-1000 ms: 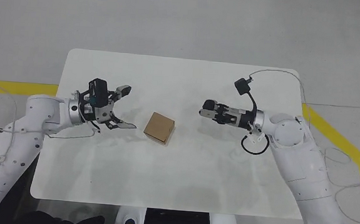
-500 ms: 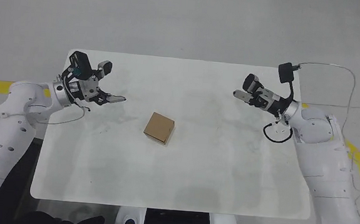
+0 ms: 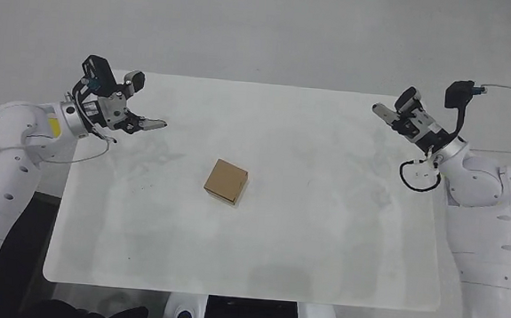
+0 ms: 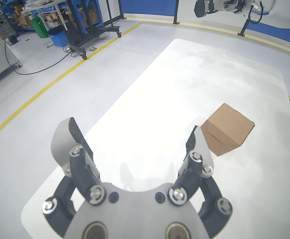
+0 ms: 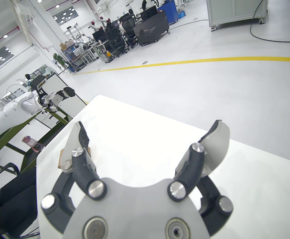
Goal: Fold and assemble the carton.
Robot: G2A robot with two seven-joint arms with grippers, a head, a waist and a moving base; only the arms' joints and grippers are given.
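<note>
A closed brown carton sits alone near the middle of the white table, with neither gripper touching it. My left gripper hovers open over the table's far left corner, well away from the carton. In the left wrist view the carton lies beyond one finger of the open gripper. My right gripper hangs open above the far right corner. In its own view the gripper holds nothing, and a sliver of the carton peeks from behind one finger.
The other arm's gripper shows far off in each wrist view: the right one and the left one. Grey floor with yellow lines surrounds the table, and a pink bottle stands on a frame beside it.
Both arms have drawn back from the carton, the left toward the far left corner and the right toward the far right corner. The carton has not moved.
</note>
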